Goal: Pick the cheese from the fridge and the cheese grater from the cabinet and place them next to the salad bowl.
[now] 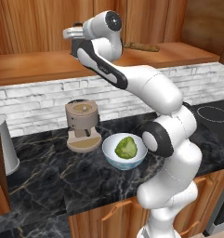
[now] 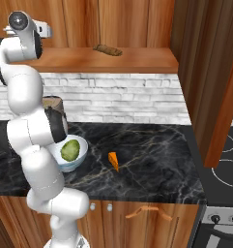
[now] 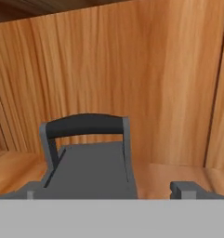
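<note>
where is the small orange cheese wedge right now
In the right base view the small orange cheese wedge lies on the dark marble counter, just right of the white salad bowl holding lettuce, apart from it.

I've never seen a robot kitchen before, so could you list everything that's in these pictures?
Grater: one, dark grey, on the cabinet shelf, right in front of the gripper.
Cabinet: one, brown wood, above the counter.
Brown lump: one, on the shelf; can't tell what it is.
Salad bowl: one, white-bluish, green lettuce inside, on the counter.
Cheese: one, orange wedge, on the counter right of the bowl.
Coffee machine: one, tan, left of the bowl.
Counter: black marble.
Gripper: one, dark fingertips, open, at the grater.
</note>
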